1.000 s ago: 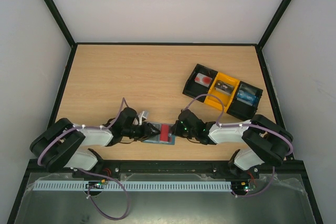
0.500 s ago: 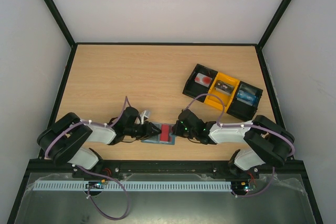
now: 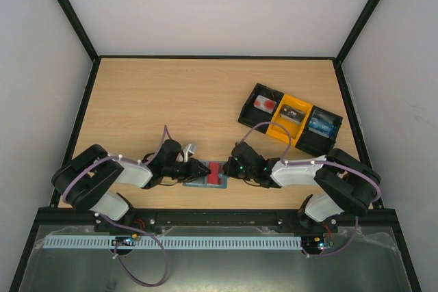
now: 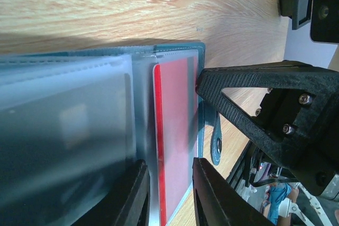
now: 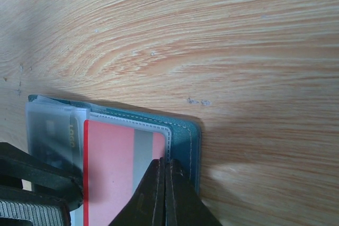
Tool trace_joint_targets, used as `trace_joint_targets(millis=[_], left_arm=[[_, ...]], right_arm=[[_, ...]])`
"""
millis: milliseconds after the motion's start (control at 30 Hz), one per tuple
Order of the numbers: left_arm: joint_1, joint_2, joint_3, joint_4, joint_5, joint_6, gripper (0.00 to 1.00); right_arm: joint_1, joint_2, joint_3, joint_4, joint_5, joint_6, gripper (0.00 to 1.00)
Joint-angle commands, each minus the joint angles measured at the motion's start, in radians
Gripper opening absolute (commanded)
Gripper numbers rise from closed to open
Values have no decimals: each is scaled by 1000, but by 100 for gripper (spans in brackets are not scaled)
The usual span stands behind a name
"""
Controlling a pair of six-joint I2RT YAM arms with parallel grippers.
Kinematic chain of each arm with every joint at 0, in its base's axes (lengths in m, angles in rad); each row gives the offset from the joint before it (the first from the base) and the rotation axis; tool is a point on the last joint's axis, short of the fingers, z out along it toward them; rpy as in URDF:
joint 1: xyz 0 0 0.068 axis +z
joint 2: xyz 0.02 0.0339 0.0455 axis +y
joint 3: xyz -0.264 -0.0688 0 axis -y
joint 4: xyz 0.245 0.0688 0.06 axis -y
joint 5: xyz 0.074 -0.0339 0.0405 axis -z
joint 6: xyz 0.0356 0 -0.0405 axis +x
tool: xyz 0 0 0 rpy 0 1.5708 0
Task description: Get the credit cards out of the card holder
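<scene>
Overhead and wrist views, ordered from the largest element to the smallest. The wooden table (image 3: 178, 94) carried a black-and-yellow three-compartment tray (image 3: 321, 143) at right rear, well apart from the work. We could not make out its contents. At the near edge, between the two arms, the card holder (image 3: 195, 181) lay open and flat. From above, both of its ends were hidden under the arms' tips, so we relied on the wrist views for detail.

The left gripper (image 4: 168, 183) had its fingers apart. They straddled the lower edge of a clear sleeve and the red card (image 4: 172, 130) inside it. The right gripper (image 5: 164, 181) had its fingers pressed together, with the joined tip at the red card's (image 5: 114, 168) right edge, just inside the holder's stitched teal border (image 5: 185, 130). We could not tell whether anything thin was nipped between them. Seen from the left wrist, that same tip touched the holder's far side.

The closing tab (image 4: 216, 141) lay on the wood beside the holder, partly behind the right gripper's finger. A small white item (image 3: 189, 147) sat near the left arm (identity unclear).
</scene>
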Motion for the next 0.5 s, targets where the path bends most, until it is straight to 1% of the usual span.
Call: trace_joint_targets(millis=[0,100,233,467], left_arm=[[-4,19,10,36,1,-6,25],[-4,44,11,71,19,-21,23],[-5,75,10,119,37,-46,18],[-5,77,5,126,32,-51,10]], right_arm=[[7,38,-18,-22,3,-4,2],[7,48,-27,-7,-1,0,2],[7,57,-32,-2,-4,0,2],[7,63,-33,0,0,-1,2]])
